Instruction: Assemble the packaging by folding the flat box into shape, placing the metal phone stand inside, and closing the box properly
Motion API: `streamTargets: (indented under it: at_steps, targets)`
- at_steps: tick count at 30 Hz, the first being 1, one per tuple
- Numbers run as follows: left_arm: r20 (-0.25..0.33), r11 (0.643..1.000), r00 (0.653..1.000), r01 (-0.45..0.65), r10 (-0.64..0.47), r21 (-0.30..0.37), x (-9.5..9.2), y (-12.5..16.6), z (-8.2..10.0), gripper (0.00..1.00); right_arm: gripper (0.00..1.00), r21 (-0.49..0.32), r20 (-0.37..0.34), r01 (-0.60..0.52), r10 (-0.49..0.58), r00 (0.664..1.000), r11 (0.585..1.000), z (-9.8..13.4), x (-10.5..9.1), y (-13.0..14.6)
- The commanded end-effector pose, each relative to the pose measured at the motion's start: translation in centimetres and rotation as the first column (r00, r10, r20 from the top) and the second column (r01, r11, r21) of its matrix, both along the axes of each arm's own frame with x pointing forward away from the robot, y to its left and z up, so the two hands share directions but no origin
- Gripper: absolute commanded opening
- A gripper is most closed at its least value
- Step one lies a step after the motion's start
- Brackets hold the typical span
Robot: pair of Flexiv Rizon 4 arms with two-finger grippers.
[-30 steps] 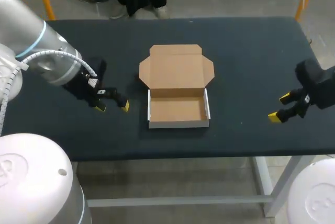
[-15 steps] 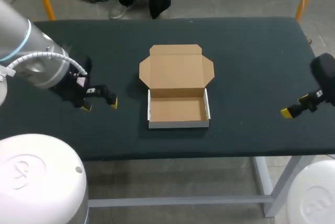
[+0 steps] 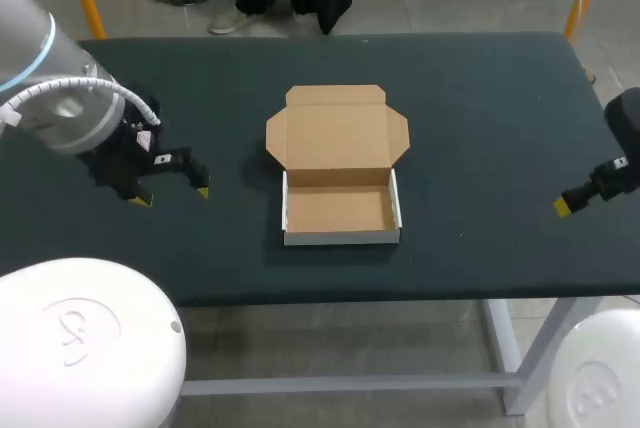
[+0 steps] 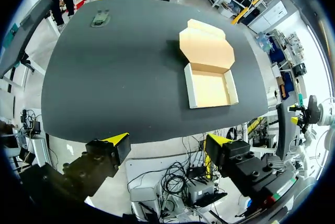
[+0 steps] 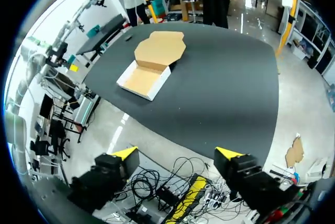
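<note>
A cardboard box (image 3: 340, 210) stands folded in the middle of the dark table (image 3: 480, 108), its lid (image 3: 337, 130) lying open flat behind the tray. The tray is empty. Left of it, well apart, my left gripper (image 3: 171, 195) hangs open over the table; the left wrist view has its fingers (image 4: 167, 140) wide apart with nothing between them and the box (image 4: 209, 89) far ahead. A small grey metal object (image 4: 99, 19), apparently the phone stand, lies at the table's far corner. At the right edge my right gripper (image 3: 563, 206) is open and empty (image 5: 176, 154), the box (image 5: 142, 80) far ahead.
The dark tabletop around the box is bare on both sides. Its front edge runs just below the box, and the right gripper hangs near the right edge.
Both arms have drawn away from the box: the left gripper went left and slightly back, the right gripper went right toward the table's edge. The box has not moved.
</note>
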State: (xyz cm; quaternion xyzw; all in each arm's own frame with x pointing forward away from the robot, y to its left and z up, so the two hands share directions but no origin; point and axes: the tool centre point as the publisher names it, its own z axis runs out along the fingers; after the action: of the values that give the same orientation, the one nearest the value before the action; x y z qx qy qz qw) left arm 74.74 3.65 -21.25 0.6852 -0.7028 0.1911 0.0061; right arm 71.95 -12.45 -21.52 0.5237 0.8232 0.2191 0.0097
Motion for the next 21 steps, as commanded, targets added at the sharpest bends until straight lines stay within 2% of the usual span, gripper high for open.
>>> streamTargets:
  at_steps: [1,12,21]
  targets:
    - [0.004,0.999,1.0,-0.027,0.027,0.032,-0.6,0.3,1.0,1.0,1.0,-0.012,-0.028,0.034,-0.034,0.999,0.999,0.9,-0.5,-0.1]
    - [0.013,0.996,0.997,-0.082,0.082,0.043,-0.4,1.1,1.7,1.0,1.0,-0.022,-0.105,0.118,-0.12,0.987,0.993,0.6,-1.6,-0.7]
    - [0.003,0.993,0.994,-0.105,0.105,0.056,-0.3,1.4,2.0,1.0,1.0,-0.042,-0.138,0.159,-0.164,0.977,0.986,0.6,-2.3,-1.0]
